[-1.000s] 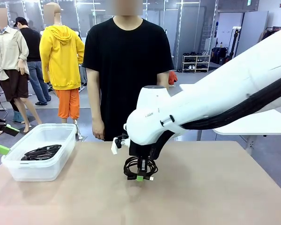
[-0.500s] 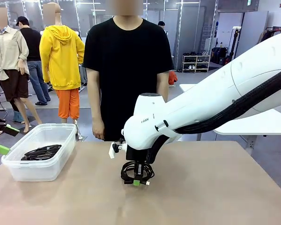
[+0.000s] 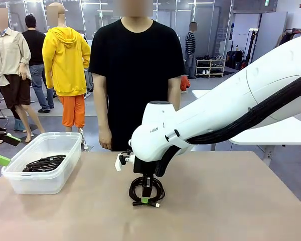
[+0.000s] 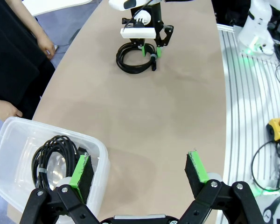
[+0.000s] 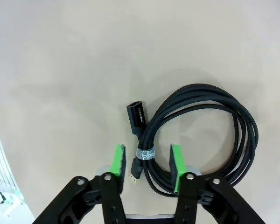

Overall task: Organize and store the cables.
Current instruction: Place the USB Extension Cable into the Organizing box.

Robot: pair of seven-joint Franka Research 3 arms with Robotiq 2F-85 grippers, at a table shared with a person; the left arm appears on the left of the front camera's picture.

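My right tool (image 5: 146,163) stands apart around the tie of a cable coil (image 5: 205,135) lying on the tabletop (image 3: 231,206); my left tool (image 4: 139,175) gapes beside the bin (image 4: 18,140).

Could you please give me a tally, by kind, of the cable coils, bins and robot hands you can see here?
Cable coils: 2, one on the table, one in the bin
Clear plastic bins: 1
Robot hands: 2, the left hand and the right hand
Total: 5
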